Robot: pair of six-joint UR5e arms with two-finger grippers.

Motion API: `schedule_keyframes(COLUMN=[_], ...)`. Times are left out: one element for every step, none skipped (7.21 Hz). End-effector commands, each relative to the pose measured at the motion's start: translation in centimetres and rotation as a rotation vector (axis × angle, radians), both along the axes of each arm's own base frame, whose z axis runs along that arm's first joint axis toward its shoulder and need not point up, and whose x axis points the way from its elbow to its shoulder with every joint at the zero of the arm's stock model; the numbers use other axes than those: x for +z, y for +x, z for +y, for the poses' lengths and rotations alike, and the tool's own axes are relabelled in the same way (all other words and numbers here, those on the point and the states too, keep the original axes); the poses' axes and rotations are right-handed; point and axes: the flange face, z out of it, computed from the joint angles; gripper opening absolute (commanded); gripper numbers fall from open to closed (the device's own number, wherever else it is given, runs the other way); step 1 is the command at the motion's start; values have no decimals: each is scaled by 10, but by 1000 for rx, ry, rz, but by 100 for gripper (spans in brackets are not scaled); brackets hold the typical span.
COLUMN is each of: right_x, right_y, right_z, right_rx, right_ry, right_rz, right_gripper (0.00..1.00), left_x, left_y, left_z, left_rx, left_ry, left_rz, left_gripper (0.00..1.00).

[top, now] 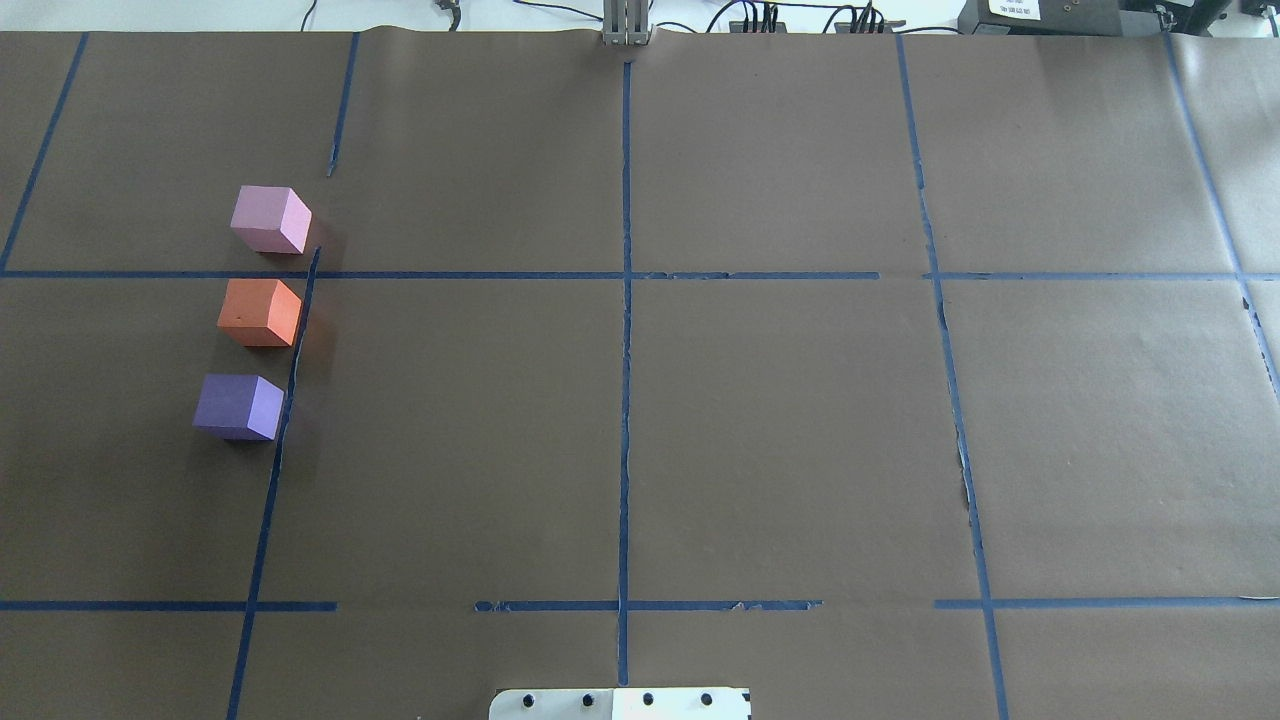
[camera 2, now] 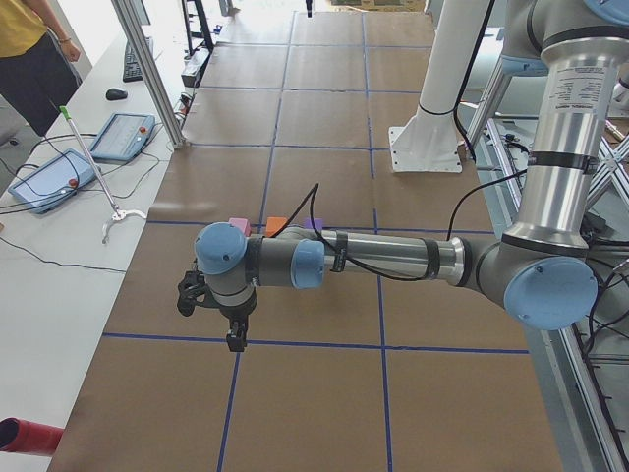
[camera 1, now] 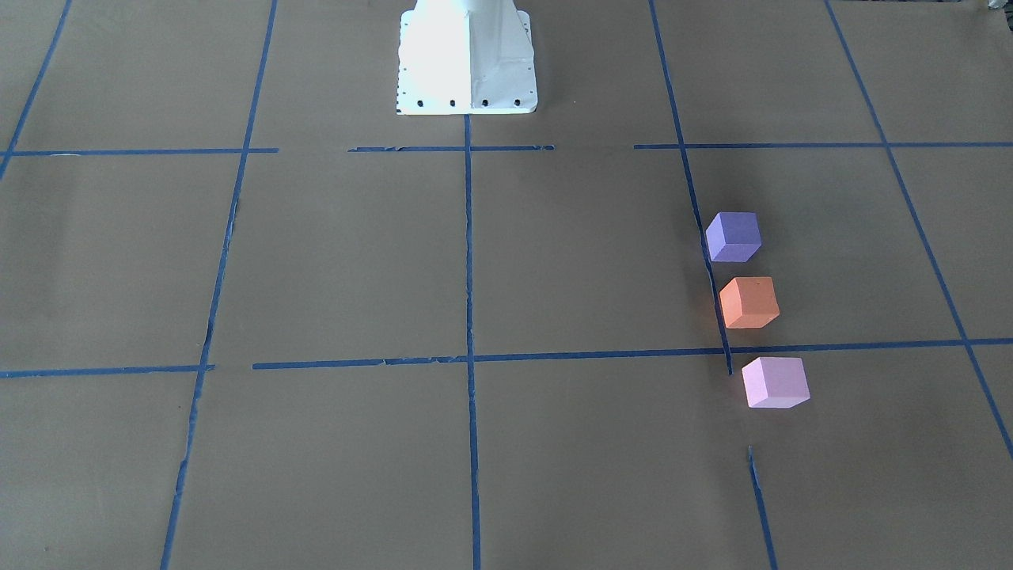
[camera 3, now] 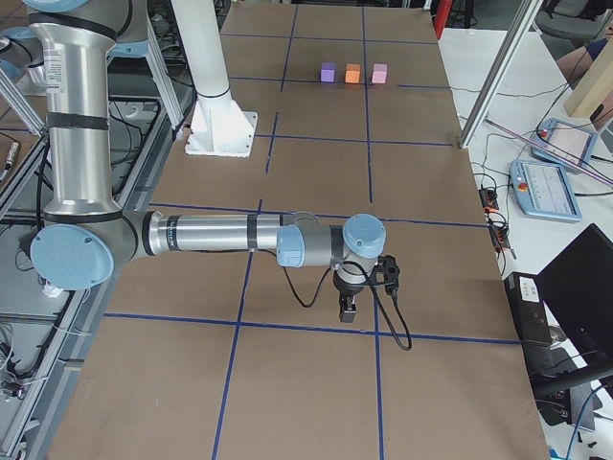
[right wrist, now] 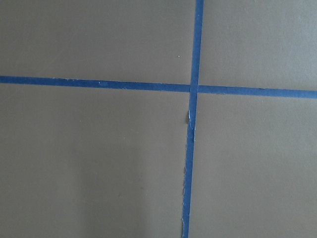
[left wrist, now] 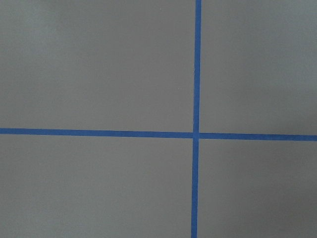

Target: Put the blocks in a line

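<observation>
Three cubes stand in a row with small gaps on the brown paper, on the robot's left side: the pale pink block (top: 270, 219) farthest from the robot, the orange block (top: 260, 312) in the middle, the dark purple block (top: 239, 406) nearest. They also show in the front view as purple (camera 1: 734, 236), orange (camera 1: 749, 302) and pink (camera 1: 775, 381). My left gripper (camera 2: 234, 339) hangs over the table's left end, away from the blocks. My right gripper (camera 3: 347, 311) hangs over the right end. Both show only in side views, so I cannot tell if they are open or shut.
Blue tape lines (top: 625, 300) divide the paper into squares. The white robot base (camera 1: 467, 59) stands at mid-table on the robot's edge. Teach pendants (camera 2: 123, 136) and cables lie on the operators' bench, and a person (camera 2: 34, 49) stands there.
</observation>
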Motion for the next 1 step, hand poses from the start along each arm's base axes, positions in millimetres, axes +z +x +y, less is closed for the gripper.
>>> schedule_keyframes(right_x=[0], right_y=[0], right_z=[0], right_rx=[0], right_ry=[-1], right_rz=[0], right_gripper=[100], left_x=[-9], left_y=[0], left_z=[-8], left_rx=[1], left_ry=[20], left_rz=[-5], left_gripper=[100])
